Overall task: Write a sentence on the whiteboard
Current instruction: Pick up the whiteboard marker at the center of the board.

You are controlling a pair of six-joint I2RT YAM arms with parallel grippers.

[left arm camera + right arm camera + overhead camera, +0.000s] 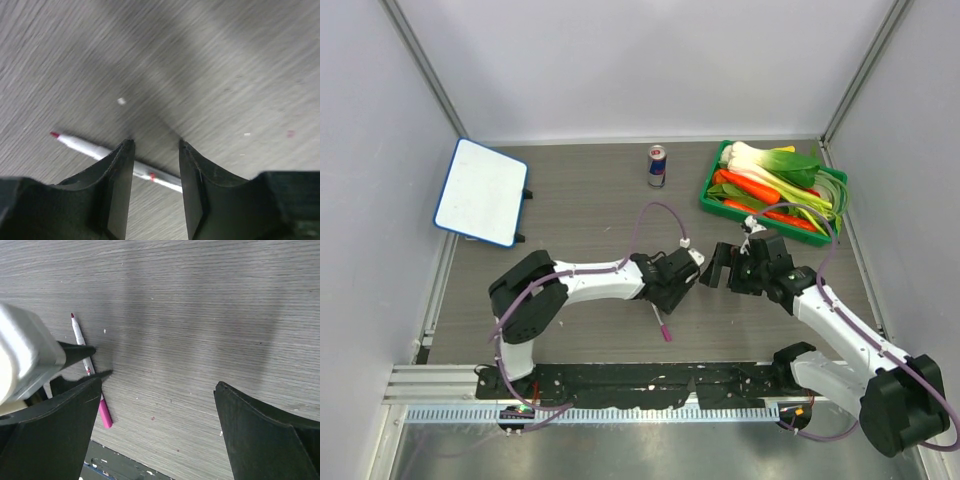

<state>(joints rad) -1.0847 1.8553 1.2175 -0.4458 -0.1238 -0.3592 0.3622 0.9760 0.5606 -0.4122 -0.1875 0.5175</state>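
Whiteboard [480, 190]: sitting well apart from the left tool [155, 142], off to its far left, showing no sentence. Marker [80, 143]: lying flat on the desk [225, 60] directly beneath that tool, whose jaws are standing partly apart, both over the barrel without yet pinching it. Right tool [159, 384]: hovering wide open just beside. Step judged in hand: grasping the marker; next move calling for a square pinch, then a carry to the board.

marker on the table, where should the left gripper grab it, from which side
Grip the marker on its white barrel near the middle, coming straight down with the jaws across it. It lies flat on the table, long and thin, so only its two sides can be pinched; leave the bare tip free.
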